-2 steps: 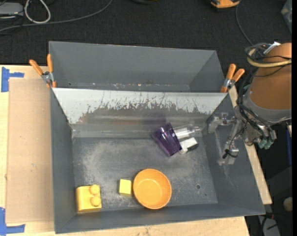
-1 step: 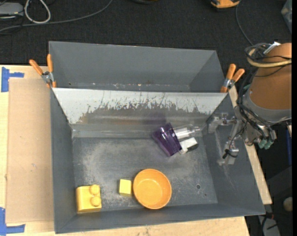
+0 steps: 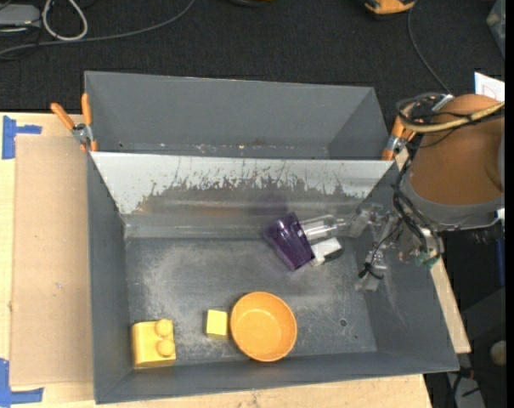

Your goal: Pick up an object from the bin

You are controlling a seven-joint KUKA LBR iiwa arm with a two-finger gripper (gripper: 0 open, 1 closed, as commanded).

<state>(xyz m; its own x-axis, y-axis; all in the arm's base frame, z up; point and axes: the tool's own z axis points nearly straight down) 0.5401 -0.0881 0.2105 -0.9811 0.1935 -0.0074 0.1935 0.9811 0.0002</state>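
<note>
On the grey metal bin's floor (image 3: 197,262), a clear plastic bottle with purple cap (image 3: 301,238) lies near centre. The gripper (image 3: 371,272) sits at its three o'clock, and I cannot tell whether it is spread or closed. The bottle is likely light and slippery, so grasp the cap.

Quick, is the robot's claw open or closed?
Gripper: cannot be told. It is by the bin's right wall, right of the purple thing.

Right of centre on the floor of the bin (image 3: 197,270): bottle (image 3: 295,240) on its side. Lower middle of frame: bowl (image 3: 263,325), small cube (image 3: 216,323) just beside it on the left. Farther left, lower-left corner: studded brick (image 3: 153,343). Gripper (image 3: 374,266) right of bottle, apart.
</note>
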